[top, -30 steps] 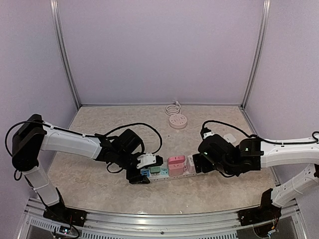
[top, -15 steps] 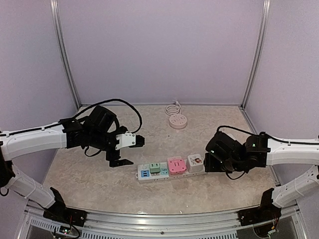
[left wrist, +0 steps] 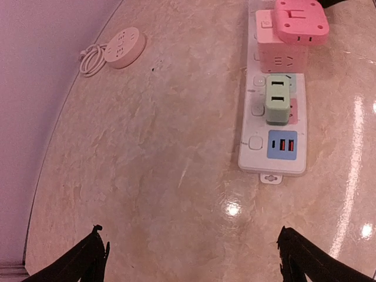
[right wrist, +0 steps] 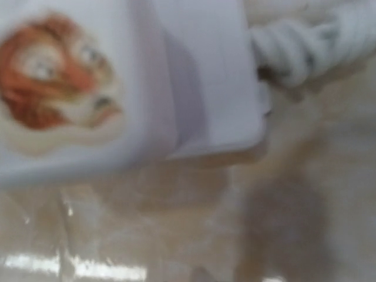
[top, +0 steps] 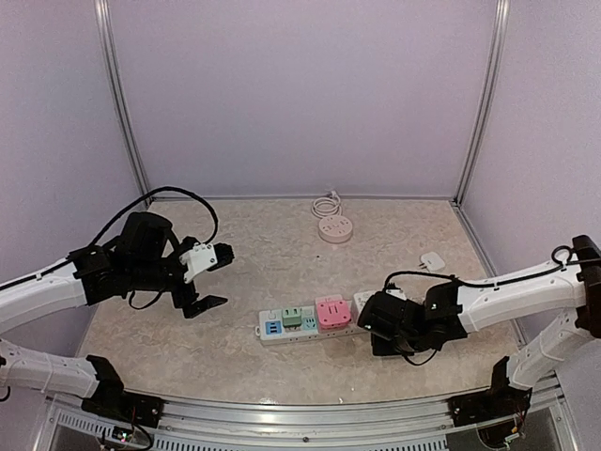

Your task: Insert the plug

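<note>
A white power strip (top: pixel 310 334) lies near the table's front. It carries a blue USB block (top: pixel 272 328), a green plug (top: pixel 293 318), a pink cube (top: pixel 331 311) and a white plug with a cartoon face (top: pixel 362 302). My left gripper (top: pixel 217 278) hovers open and empty well to the left of the strip. In the left wrist view it (left wrist: pixel 194 256) looks down on the strip (left wrist: pixel 273 167) and the green plug (left wrist: pixel 277 100). My right gripper (top: pixel 376 326) is low at the strip's right end, against the cartoon plug (right wrist: pixel 59 88). The right wrist view is blurred and shows no fingers.
A round pink socket with a coiled white cord (top: pixel 335 228) sits at the back centre, also seen as the round socket (left wrist: pixel 123 47) in the left wrist view. A small white adapter (top: pixel 432 260) lies at the right. A white cable (right wrist: pixel 305 47) leaves the strip's end. Walls close three sides.
My left arm pulled back from the strip's left end toward the left and its gripper opened. My right arm drew away, then came in low at the strip's right end.
</note>
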Robot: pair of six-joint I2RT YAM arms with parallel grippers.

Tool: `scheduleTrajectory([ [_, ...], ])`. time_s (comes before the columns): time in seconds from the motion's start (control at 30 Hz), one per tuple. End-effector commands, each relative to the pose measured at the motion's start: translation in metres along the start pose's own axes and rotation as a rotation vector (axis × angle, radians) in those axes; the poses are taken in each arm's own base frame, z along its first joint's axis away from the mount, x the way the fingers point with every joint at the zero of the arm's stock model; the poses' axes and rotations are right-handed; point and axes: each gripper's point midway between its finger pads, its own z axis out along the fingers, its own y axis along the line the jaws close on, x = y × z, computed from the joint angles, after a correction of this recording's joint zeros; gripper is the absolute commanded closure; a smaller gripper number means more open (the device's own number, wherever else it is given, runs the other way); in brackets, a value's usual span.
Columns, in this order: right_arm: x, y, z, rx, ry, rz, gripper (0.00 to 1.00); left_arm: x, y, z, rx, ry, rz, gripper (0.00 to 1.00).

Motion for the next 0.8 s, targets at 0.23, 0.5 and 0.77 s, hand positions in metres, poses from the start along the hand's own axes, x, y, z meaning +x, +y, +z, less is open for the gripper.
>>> scheduleTrajectory([
  [0.23, -0.030, 0.072, 0.061, -0.133, -0.203, -0.020, 0.99, 0.033, 0.044, -0.044, -0.256, -0.136, -0.372, 0.01],
  [0.5, -0.074, 0.157, 0.105, -0.278, -0.224, -0.108, 0.95, 0.060, 0.055, -0.062, -0.373, -0.181, -0.444, 0.01],
  [0.77, -0.128, 0.230, 0.155, -0.372, -0.177, -0.240, 0.92, 0.067, 0.058, -0.072, -0.424, -0.182, -0.441, 0.01],
])
